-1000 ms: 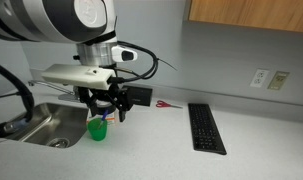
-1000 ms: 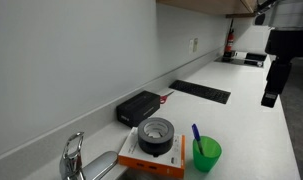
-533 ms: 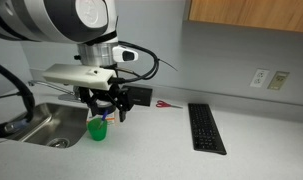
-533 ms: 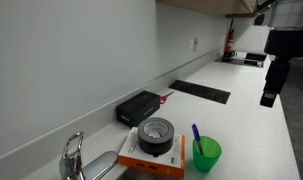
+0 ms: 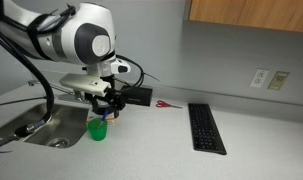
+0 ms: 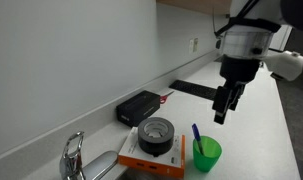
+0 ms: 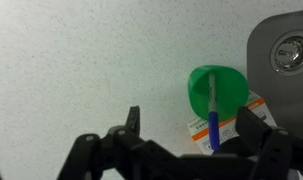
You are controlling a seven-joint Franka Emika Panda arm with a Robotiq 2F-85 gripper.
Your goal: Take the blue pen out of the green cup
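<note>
The green cup (image 5: 97, 129) stands on the counter beside the sink, and also shows in an exterior view (image 6: 206, 153). The blue pen (image 6: 196, 135) stands in it, leaning, with its whitish part inside the cup. In the wrist view the cup (image 7: 226, 85) lies just ahead of the jaws, with the pen (image 7: 212, 118) sticking out toward the camera. My gripper (image 7: 194, 128) is open and empty, one finger on each side of the pen. It hovers above the cup in both exterior views (image 5: 111, 112) (image 6: 221, 114), without touching it.
A black tape roll (image 6: 156, 133) sits on an orange-edged box (image 6: 151, 162) next to the cup. The sink (image 5: 46, 125) and faucet (image 6: 73, 158) are close by. A black box (image 6: 139, 105), red-handled scissors (image 5: 166, 104) and a black keyboard (image 5: 206, 127) lie farther along the counter.
The arm has swung and the gripper has come in over the green cup from the front side of the counter. The cup and pen have not moved.
</note>
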